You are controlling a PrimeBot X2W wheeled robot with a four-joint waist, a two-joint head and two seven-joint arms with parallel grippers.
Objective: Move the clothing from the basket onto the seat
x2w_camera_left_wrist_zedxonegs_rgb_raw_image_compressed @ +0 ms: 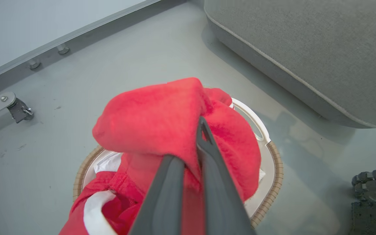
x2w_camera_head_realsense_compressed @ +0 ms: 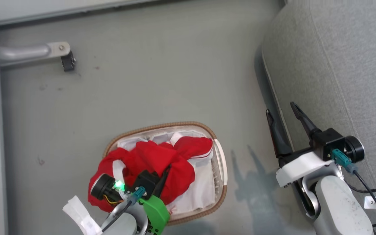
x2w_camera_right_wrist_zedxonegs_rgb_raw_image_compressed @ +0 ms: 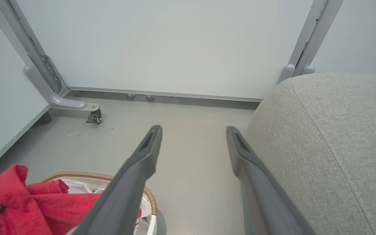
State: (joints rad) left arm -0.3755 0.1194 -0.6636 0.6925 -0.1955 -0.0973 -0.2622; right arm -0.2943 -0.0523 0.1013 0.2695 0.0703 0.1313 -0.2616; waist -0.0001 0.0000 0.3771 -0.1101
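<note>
Scanning the floor point(x2w_camera_head_realsense_compressed: 158, 65) first: how much room is there to move?

Plenty. Bare grey floor runs from the base rail point(x2w_camera_right_wrist_zedxonegs_rgb_raw_image_compressed: 191, 94) at the wall edge down to the basket point(x2w_camera_head_realsense_compressed: 222, 169), and an open strip lies between the basket and the rounded front edge of the seat point(x2w_camera_head_realsense_compressed: 338, 65). Off at the floor's left edge, a frame leg with a caster point(x2w_camera_head_realsense_compressed: 68, 62) stands well apart from everything.

And the basket itself?

It's on the floor, well out from the wall edge, near the seat but not touching it. White liner point(x2w_camera_head_realsense_compressed: 204, 186) shows along the side facing the seat. The clothing point(x2w_camera_head_realsense_compressed: 155, 156) is heaped red above the brown rim point(x2w_camera_head_realsense_compressed: 171, 125) and spills over it on the side away from the seat.

Left claw?

The left gripper point(x2w_camera_left_wrist_zedxonegs_rgb_raw_image_compressed: 193, 147) is right in that heap, its fingers point(x2w_camera_left_wrist_zedxonegs_rgb_raw_image_compressed: 214, 169) pinched together on a fold of the clothing. From the left wrist view a red bunch drapes over the fingers, raised above the rim, with a white trim band point(x2w_camera_left_wrist_zedxonegs_rgb_raw_image_compressed: 93, 209) lower down.

And the right?

The right gripper point(x2w_camera_head_realsense_compressed: 281, 109) hovers at the seat's front edge, fingers spread wide and empty, pointing towards the wall.
</note>
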